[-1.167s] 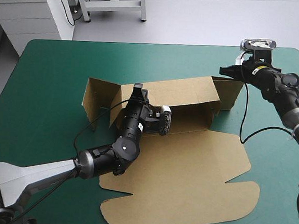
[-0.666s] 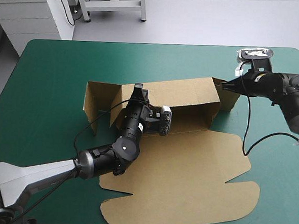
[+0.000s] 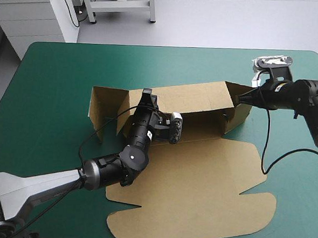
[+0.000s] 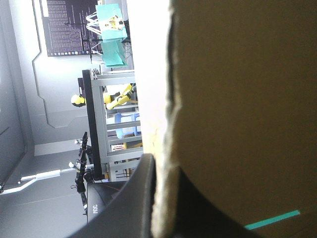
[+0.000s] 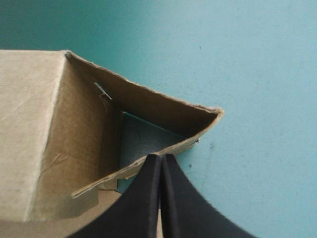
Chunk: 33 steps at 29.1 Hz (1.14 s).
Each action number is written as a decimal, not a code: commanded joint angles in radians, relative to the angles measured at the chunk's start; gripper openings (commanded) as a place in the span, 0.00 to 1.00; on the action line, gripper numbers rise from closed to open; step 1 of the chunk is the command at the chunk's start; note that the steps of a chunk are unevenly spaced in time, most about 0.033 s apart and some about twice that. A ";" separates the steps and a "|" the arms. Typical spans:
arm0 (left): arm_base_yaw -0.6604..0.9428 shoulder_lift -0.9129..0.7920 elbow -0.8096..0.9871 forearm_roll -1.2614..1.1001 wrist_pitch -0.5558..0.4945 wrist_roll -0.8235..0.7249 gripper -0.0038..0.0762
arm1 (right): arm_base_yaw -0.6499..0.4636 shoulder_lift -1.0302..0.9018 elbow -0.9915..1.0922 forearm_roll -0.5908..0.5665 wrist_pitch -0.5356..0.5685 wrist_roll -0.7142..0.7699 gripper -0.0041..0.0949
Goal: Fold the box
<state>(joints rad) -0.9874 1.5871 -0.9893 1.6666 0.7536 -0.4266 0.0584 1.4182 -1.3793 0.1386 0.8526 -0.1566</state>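
On the teal-green worktop (image 3: 52, 91) the cut brown cardboard box (image 3: 198, 181) sits with its rear wall (image 3: 198, 97) raised, pinched by the left end effector (image 4: 163, 168), while the right end effector (image 5: 161, 158), fingers pressed together, seemingly nudges the end flap (image 5: 163, 111) inward, ready for tucking next.

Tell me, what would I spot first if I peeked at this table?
A big brown box sprawls across the teal-green table, its far walls raised, its lid flat toward the near edge. The left gripper pinches one raised wall, while the right gripper, fingers shut, pokes at the end flap on the box's right.
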 commanded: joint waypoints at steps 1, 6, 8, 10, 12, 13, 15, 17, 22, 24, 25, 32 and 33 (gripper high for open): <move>0.003 -0.031 -0.016 -0.021 0.004 -0.012 0.04 | -0.008 -0.075 -0.030 0.013 0.002 -0.016 0.03; 0.003 -0.031 -0.016 -0.021 0.002 -0.012 0.04 | -0.008 -0.104 -0.030 0.050 0.037 -0.036 0.03; 0.003 -0.031 -0.016 -0.021 0.000 -0.017 0.04 | -0.008 -0.111 -0.030 0.096 -0.030 -0.058 0.03; 0.003 -0.031 -0.016 -0.021 -0.002 -0.019 0.04 | -0.008 -0.107 -0.030 0.108 -0.081 -0.062 0.03; 0.003 -0.031 -0.016 -0.021 -0.002 -0.019 0.04 | -0.008 -0.093 -0.030 0.113 -0.132 -0.062 0.03; 0.003 -0.031 -0.016 -0.021 -0.005 -0.019 0.04 | -0.008 -0.087 -0.030 0.113 -0.154 -0.062 0.03; 0.003 -0.031 -0.016 -0.021 -0.007 -0.019 0.04 | -0.008 -0.065 -0.030 0.113 -0.197 -0.062 0.03; 0.003 -0.031 -0.016 -0.021 -0.012 -0.019 0.04 | -0.008 -0.042 -0.030 0.115 -0.229 -0.062 0.03; 0.003 -0.031 -0.016 -0.021 -0.017 -0.019 0.04 | -0.008 0.024 -0.030 0.141 -0.226 -0.064 0.03; 0.003 -0.031 -0.016 -0.021 -0.017 -0.019 0.04 | -0.008 0.032 -0.030 0.156 -0.194 -0.075 0.03; 0.003 -0.031 -0.016 -0.021 -0.017 -0.019 0.04 | -0.008 0.034 -0.030 0.158 -0.180 -0.083 0.03; 0.003 -0.031 -0.016 -0.021 -0.017 -0.019 0.04 | -0.008 0.029 -0.030 0.162 -0.059 -0.141 0.03; 0.003 -0.031 -0.016 -0.021 -0.017 -0.019 0.04 | -0.008 0.030 -0.030 0.156 -0.033 -0.148 0.03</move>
<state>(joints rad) -0.9874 1.5871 -0.9893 1.6666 0.7443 -0.4266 0.0569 1.4845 -1.3776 0.2825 0.8014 -0.2722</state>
